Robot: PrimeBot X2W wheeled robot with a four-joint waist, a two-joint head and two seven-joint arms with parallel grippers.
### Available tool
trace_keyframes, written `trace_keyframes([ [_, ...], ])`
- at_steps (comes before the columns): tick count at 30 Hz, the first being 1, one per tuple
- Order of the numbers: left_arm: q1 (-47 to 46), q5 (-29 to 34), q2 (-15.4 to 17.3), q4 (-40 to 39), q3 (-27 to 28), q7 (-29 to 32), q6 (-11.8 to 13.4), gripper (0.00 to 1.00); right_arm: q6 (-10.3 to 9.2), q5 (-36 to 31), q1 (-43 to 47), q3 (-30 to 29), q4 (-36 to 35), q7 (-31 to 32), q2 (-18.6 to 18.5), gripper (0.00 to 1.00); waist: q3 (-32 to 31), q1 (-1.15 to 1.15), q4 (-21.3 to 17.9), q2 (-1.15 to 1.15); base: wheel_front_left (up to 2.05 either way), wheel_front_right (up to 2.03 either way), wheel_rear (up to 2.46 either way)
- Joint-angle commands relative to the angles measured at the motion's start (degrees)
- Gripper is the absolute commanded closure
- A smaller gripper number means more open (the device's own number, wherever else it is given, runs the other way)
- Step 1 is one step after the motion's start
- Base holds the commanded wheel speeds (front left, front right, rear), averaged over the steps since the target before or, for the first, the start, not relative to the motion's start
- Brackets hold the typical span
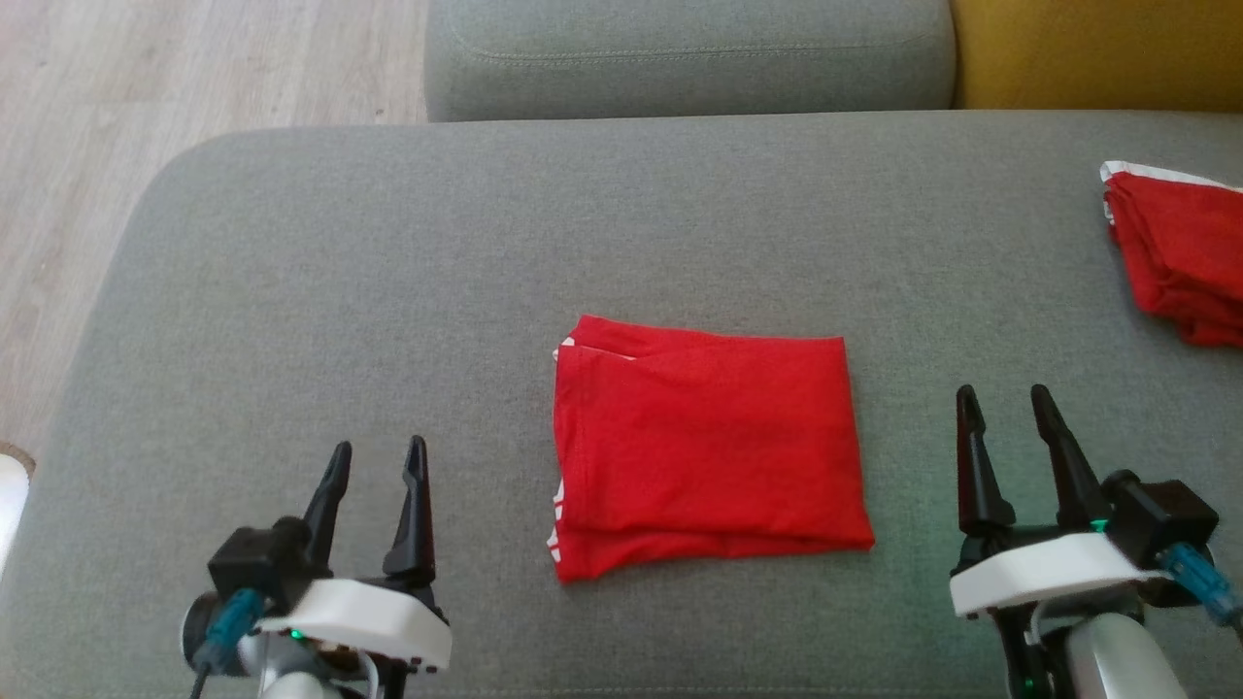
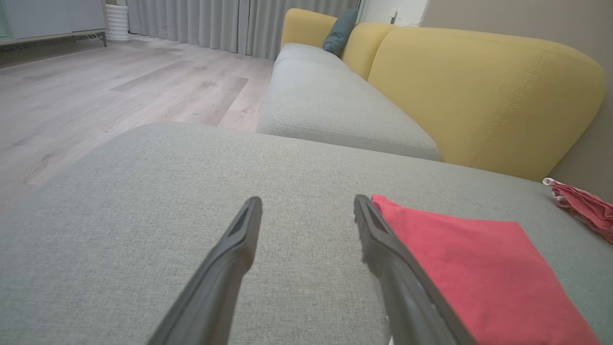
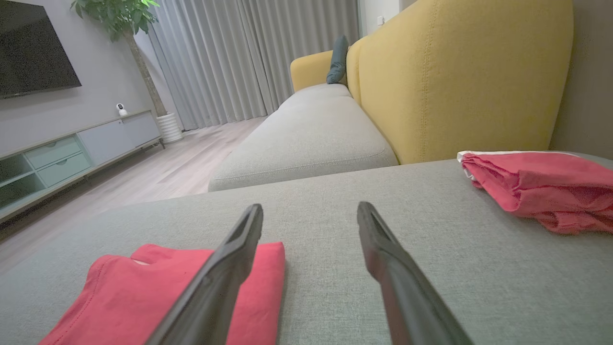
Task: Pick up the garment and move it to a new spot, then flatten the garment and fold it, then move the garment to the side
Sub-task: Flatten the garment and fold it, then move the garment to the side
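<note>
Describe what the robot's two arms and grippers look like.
The left gripper and right gripper match: two long, tapered black fingers on a white housing, with a black block behind. Each has a green light, a teal-blue cable plug and a pale silvery forearm.

left gripper [image 2: 307,201] — fingers spread wide, nothing between them, above grey sofa seat [image 2: 119,215] | folded red garment [image 2: 479,268] flat on seat, partly behind the finger at view right | second red garment [image 2: 584,206] bunched at far right, well apart | yellow backrest [image 2: 479,96] behind — wooden floor [image 2: 96,96] at left
</note>
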Motion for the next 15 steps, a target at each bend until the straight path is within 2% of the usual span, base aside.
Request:
trace_keyframes([
  [1,-1.8,1.1,-0.2,-1.4,2.7,-0.7,-0.6,0.00,0.37,0.4,-0.9,1.7,-2.3,0.1,-0.2,0.00,0.0,0.00,0.1,0.00,0.00,0.00,0.00],
  [15,-1.5,2.6,-1.4,-0.2,3.8,-0.7,-2.2,0.00,0.37,1.2,-0.9,2.3,-2.5,1.1,-0.2,0.00,-0.2,0.00,0.2,0.00,0.00,0.00,0.00],
])
